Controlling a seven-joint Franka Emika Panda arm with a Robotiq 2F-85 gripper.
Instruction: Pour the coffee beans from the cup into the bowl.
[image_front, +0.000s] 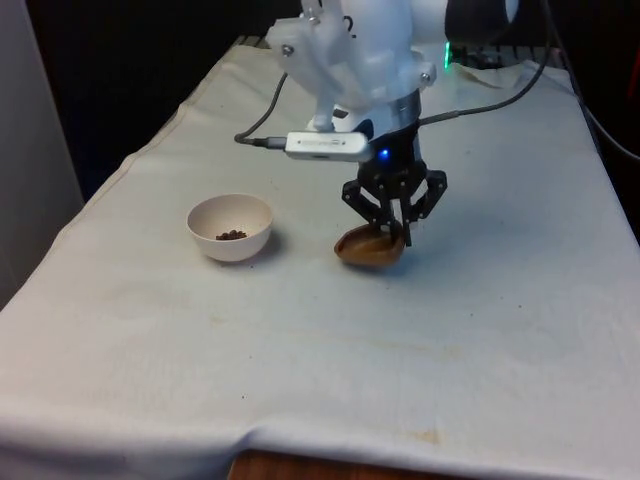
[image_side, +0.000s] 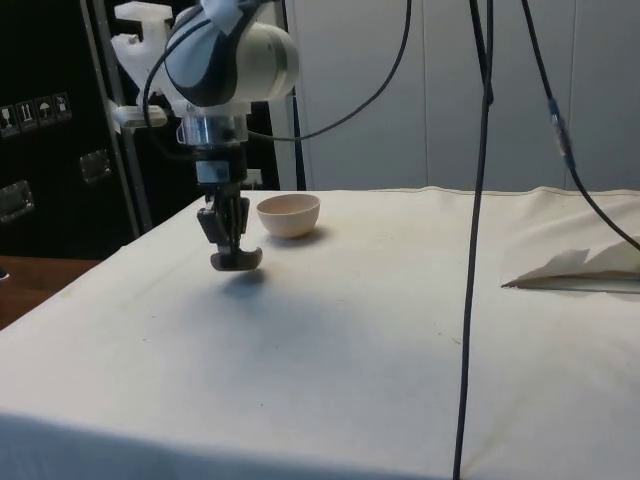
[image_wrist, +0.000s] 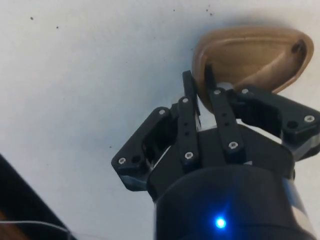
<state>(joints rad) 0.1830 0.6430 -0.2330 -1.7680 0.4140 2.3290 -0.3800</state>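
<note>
Front view. The black gripper (image_front: 393, 232) is shown pointing down over the white cloth (image_front: 330, 340), its fingers closed on the rim of a brown wooden cup (image_front: 371, 249). The cup is seen tilted, its underside at or just above the cloth; contact cannot be confirmed. A white bowl (image_front: 230, 226) is placed at roughly nine o'clock from the cup, near it but apart, upright on the cloth. A small heap of dark coffee beans (image_front: 231, 235) is visible on the bowl's floor.

Side view. The gripper (image_side: 234, 245) is seen hanging vertically from the white arm (image_side: 222, 62), with the cup (image_side: 237, 260) clamped at its tips and a faint shadow cast on the cloth (image_side: 380, 340) directly beneath. The bowl (image_side: 289, 215) is located at about one o'clock from the cup. A rumpled fold of the cloth lies well apart, at three o'clock, near the picture's edge.

Wrist view. The two fingers (image_wrist: 190, 100) are shown pinching the cup's wall, one inside and one outside. The cup's (image_wrist: 252, 57) hollow interior is exposed, and no beans can be made out in it.
</note>
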